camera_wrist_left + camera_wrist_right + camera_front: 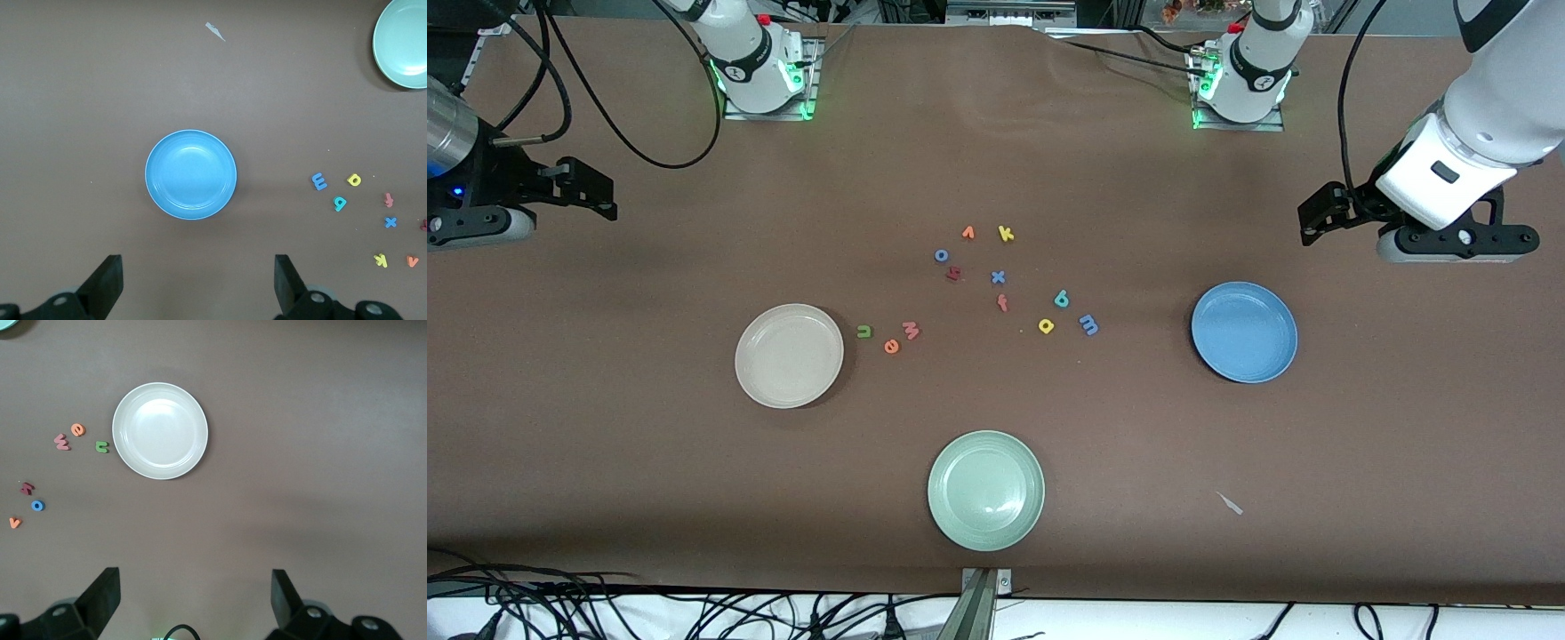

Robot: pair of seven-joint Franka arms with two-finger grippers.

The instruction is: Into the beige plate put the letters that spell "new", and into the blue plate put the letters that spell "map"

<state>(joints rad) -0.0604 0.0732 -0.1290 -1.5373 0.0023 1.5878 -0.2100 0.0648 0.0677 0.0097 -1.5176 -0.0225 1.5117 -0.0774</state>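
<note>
The beige plate (pixel 789 356) lies empty toward the right arm's end of the table. Beside it lie the green n (pixel 863 332), orange e (pixel 891 346) and pinkish-red w (pixel 911 331). The blue plate (pixel 1244 332) lies empty toward the left arm's end. The blue m (pixel 1088 324), yellow a (pixel 1046 326) and teal p (pixel 1061 299) lie between it and the table's middle. My left gripper (pixel 1458 244) hangs open and empty, high over the left arm's end. My right gripper (pixel 471 233) hangs open and empty over the right arm's end. The left wrist view shows the blue plate (pixel 191 175), and the right wrist view the beige plate (pixel 160 431).
A pale green plate (pixel 985 489) lies near the table's front edge. Spare letters sit mid-table: orange v (pixel 967 233), yellow k (pixel 1005 234), blue o (pixel 941 256), a dark red letter (pixel 953 274), blue x (pixel 998 277), red f (pixel 1002 303). A white scrap (pixel 1230 503) lies nearer the camera than the blue plate.
</note>
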